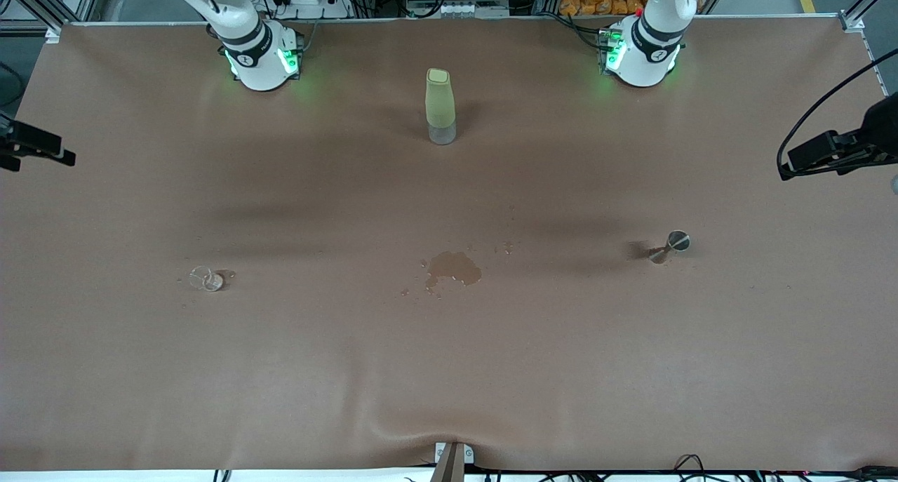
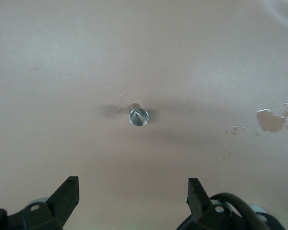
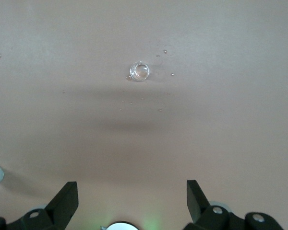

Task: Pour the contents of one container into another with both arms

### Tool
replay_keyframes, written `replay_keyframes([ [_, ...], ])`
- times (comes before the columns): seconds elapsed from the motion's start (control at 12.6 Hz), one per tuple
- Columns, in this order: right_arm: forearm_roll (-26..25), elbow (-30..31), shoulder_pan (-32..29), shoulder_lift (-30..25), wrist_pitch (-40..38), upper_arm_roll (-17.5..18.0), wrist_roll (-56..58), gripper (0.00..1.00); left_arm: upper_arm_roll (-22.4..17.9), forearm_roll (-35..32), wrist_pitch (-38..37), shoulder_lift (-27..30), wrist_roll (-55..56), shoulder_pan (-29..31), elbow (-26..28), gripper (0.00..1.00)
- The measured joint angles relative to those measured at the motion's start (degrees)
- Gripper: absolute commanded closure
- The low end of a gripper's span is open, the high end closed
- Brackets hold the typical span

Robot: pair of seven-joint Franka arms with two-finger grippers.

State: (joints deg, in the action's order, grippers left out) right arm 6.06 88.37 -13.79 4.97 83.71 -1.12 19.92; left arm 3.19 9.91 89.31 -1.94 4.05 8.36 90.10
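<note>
1. Standing upright on the brown table cover (image 1: 140, 370), the glass cup (image 1: 208, 279) is found well toward the right arm's end from the wet patch (image 1: 454, 269), the spill near the table's middle; the steel jigger (image 1: 670, 246) is set well toward the left arm's end from that patch, a little farther from the front camera than it.
2. The left gripper (image 2: 132, 199) is held high above the table over the jigger (image 2: 138, 116), with its fingers spread wide and nothing between them; the right gripper (image 3: 132, 199) is held likewise over the cup (image 3: 139, 71), spread and empty.
3. A slip is judged the main risk: the cup is tiny, clear and ringed by droplets, so it could be tipped or squeezed out by a descent that is slightly off centre.
4. The jigger's narrow waist and small foot could let it be knocked over if one finger lands first.
5. Liquid already lies on the cover, so more could be spilled if the two small rims are poorly lined up.
6. The pale-green bottle (image 1: 440, 106), farther from the front camera than the patch, could be clipped by an arm sweeping inward.
7. No brand, label or writing can be read on any object.
</note>
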Motion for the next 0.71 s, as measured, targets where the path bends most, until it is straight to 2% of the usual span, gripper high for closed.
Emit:
replay_keyframes([
  [0.4,6.44,0.13,-6.90,6.68,2.95,-0.09,19.40,0.00,-0.08,4.41,0.09,-0.03,-3.09,3.53,4.55,0.00],
  [0.71,8.58,2.75,-7.78,9.37,8.81,-0.08,31.66,0.00,-0.15,7.95,0.62,0.01,-9.84,7.59,9.32,0.00],
])
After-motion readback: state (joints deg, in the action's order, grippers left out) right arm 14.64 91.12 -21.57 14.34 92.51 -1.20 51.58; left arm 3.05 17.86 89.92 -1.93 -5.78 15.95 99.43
